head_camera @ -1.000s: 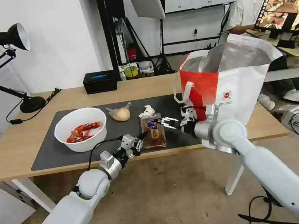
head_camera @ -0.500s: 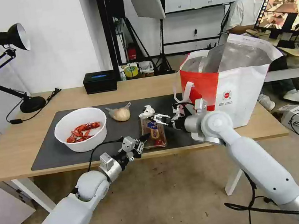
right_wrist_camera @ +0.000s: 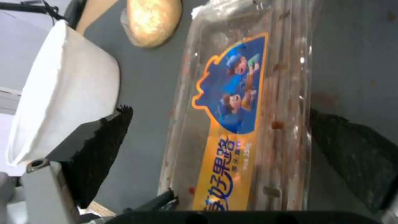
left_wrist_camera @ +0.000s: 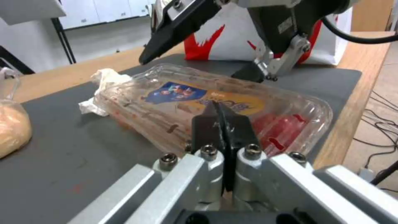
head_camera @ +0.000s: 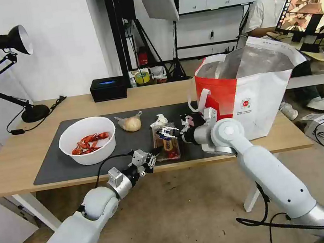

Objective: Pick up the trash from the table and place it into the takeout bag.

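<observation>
Nothing bagged yet — I see bowl [head_camera: 87,140], tissue [head_camera: 160,120], lump bag [head_camera: 130,123] and tray [head_camera: 167,144] on the tabletop [head_camera: 16,160]. Right gripper [head_camera: 168,130] straddles the tray, jaws wide (unclosed); left gripper [head_camera: 148,160] pinched empty — takeout bag [head_camera: 251,86] waiting.

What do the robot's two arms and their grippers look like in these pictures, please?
Both arms have smooth, rounded white-grey shells ending in silver metal wrist blocks. The left gripper has dark, flat fingers bolted on with hex screws; a black cable loops to its wrist. The right gripper has black, textured pads.
</observation>
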Controlling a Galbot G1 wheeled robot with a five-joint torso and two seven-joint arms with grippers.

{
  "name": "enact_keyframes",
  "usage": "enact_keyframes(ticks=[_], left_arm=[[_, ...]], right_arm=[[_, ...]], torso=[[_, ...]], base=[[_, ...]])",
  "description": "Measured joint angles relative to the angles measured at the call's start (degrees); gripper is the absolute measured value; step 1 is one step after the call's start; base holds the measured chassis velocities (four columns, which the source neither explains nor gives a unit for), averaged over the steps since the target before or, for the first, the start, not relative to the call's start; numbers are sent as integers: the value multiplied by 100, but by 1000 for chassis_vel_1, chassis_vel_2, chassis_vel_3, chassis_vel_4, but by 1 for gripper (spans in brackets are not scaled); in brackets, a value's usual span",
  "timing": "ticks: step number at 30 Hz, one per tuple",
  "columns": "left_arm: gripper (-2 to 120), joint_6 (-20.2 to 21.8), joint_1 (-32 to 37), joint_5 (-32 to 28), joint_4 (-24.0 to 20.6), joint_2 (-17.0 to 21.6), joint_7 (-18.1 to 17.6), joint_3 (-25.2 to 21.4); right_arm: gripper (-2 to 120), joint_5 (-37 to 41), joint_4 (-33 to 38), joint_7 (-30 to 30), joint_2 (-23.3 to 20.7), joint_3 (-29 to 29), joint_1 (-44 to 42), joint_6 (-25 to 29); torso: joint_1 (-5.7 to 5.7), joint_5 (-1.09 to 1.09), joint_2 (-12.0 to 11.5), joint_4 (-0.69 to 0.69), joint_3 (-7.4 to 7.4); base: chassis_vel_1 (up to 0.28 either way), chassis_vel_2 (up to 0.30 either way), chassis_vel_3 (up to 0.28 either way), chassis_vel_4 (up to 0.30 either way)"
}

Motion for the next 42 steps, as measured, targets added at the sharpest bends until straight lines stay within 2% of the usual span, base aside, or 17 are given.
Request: enact_keyframes(ticks=[13,19,42], left_arm=[[0,-10,41,20,-50,6,-17,-8],[0,-50,49,19,-52,5,-27,-12],[0,-109,55,-1,-26,2,-40,-17]], right_arm=[[100,82,-122,303,111,-139,189,-3],[100,196,-219,662,195,-268,319,-3],[100,218,-353,557,244,-437,492,-2]], torso=[[0,0,0,0,0],[0,0,0,0,0],[0,0,0,0,0]], base=[[0,0,0,0],[0,0,0,0],[0,0,0,0]])
